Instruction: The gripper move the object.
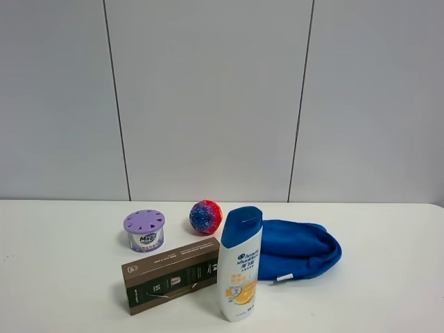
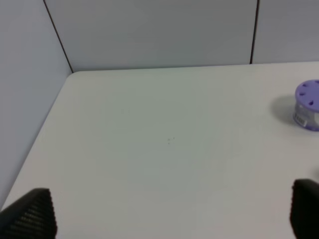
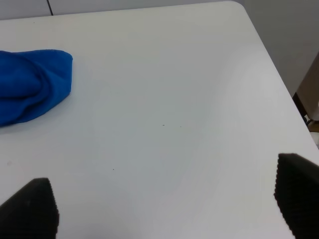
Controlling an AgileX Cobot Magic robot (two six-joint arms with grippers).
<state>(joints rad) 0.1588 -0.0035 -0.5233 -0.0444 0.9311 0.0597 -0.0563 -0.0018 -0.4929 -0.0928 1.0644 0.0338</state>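
Observation:
The tall white shampoo bottle (image 1: 240, 263) with a blue cap and an orange-yellow label stands upright near the front middle of the white table (image 1: 55, 263). Neither arm shows in the exterior view. In the left wrist view my left gripper (image 2: 169, 211) is open, its black fingertips (image 2: 31, 213) wide apart over bare table, far from the bottle. In the right wrist view my right gripper (image 3: 164, 201) is open and empty, its fingertips (image 3: 298, 191) spread over bare table. The bottle is out of both wrist views.
A long brown box (image 1: 171, 275) lies touching the bottle's left side. A purple-lidded round tub (image 1: 144, 230) (image 2: 308, 105) and a speckled red-blue ball (image 1: 205, 216) sit behind it. A blue cloth (image 1: 298, 248) (image 3: 30, 84) lies to the bottle's right. The table's edges show in both wrist views.

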